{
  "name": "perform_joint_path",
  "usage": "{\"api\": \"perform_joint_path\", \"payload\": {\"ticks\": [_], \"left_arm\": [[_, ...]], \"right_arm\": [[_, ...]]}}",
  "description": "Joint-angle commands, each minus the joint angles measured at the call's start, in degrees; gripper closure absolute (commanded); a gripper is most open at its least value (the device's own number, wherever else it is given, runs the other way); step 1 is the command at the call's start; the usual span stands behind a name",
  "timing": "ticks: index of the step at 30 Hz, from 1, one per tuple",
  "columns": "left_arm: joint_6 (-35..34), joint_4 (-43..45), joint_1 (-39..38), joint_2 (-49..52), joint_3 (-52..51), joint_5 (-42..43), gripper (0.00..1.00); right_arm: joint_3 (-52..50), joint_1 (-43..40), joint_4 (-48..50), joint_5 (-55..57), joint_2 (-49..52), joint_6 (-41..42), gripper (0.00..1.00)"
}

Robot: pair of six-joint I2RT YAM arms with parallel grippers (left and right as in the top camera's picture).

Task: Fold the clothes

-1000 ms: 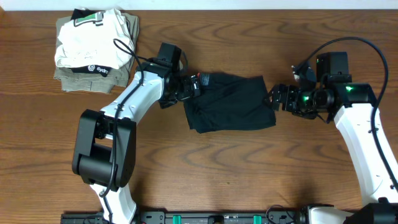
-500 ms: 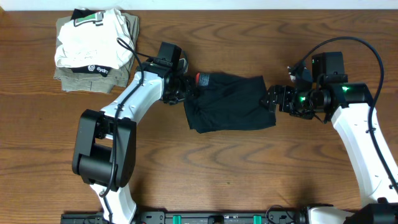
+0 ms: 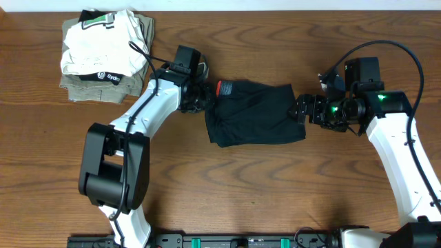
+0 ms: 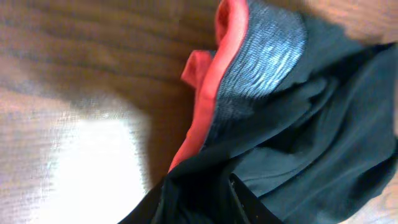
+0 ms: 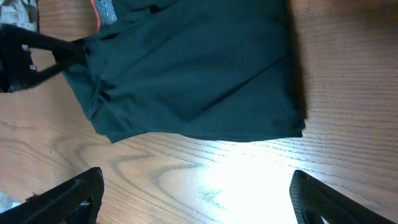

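Observation:
The clothes, black pants [image 3: 255,114], lie folded in a compact rectangle at the table's middle. Their grey waistband [image 4: 261,56] with red lining [image 4: 208,93] sits at the upper left corner. My left gripper [image 3: 203,98] is at that left edge, and black cloth is bunched between its jaws [image 4: 205,208], which are closed on it. In the right wrist view, the left gripper [image 5: 37,53] pinches the pants [image 5: 193,68] at their corner. My right gripper [image 3: 301,109] stands open just off the pants' right edge, with only bare wood between its fingertips [image 5: 196,199].
A stack of folded garments [image 3: 103,52], white on top of khaki, sits at the back left corner. The wooden table [image 3: 275,186] stretches in front of the pants. A cable loops over the right arm [image 3: 400,158].
The left gripper's jaws have closed from wide open onto the cloth at the waistband end. The right gripper has shifted slightly left, toward the pants' right edge.

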Motion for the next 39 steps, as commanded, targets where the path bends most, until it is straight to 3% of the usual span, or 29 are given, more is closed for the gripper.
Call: {"api": "perform_joint_path", "payload": {"ticks": [1, 5, 8, 14, 17, 18, 20, 23, 32, 39], "left_arm": [[0.4, 1.7, 0.0, -1.8, -0.5, 0.6, 0.75], [0.3, 4.0, 0.0, -1.8, -0.5, 0.5, 0.81], [0.1, 4.9, 0.0, -1.8, -0.5, 0.6, 0.94], [0.2, 5.2, 0.0, -1.8, -0.5, 0.1, 0.94], [0.1, 5.8, 0.0, -1.4, -0.5, -4.9, 0.70], [0.1, 6.0, 0.0, -1.3, -0.5, -5.6, 0.52], [0.2, 6.0, 0.1, -1.0, -0.5, -5.7, 0.41], [0.2, 5.9, 0.1, -1.0, -0.5, -5.7, 0.03], [0.9, 2.6, 3.6, -3.2, -0.5, -5.7, 0.02], [4.3, -2.7, 7.1, -10.4, -0.5, -5.3, 0.02]], "right_arm": [[0.0, 1.2, 0.0, 0.4, 0.3, 0.3, 0.06], [0.0, 1.4, -0.3, 0.9, 0.3, 0.3, 0.07], [0.0, 1.4, -0.5, 1.0, 0.3, 0.3, 0.06], [0.0, 1.4, -0.5, 1.5, 0.3, 0.3, 0.05], [0.0, 1.4, -0.5, 1.5, 0.3, 0.3, 0.05], [0.0, 1.4, -0.5, 1.5, 0.3, 0.3, 0.05], [0.0, 1.4, -0.5, 1.5, 0.3, 0.3, 0.05], [0.0, 1.4, -0.6, 1.5, 0.3, 0.3, 0.04], [0.0, 1.4, -1.1, 5.0, 0.3, 0.3, 0.01], [0.0, 1.4, -0.6, 6.6, 0.3, 0.3, 0.01]]}}
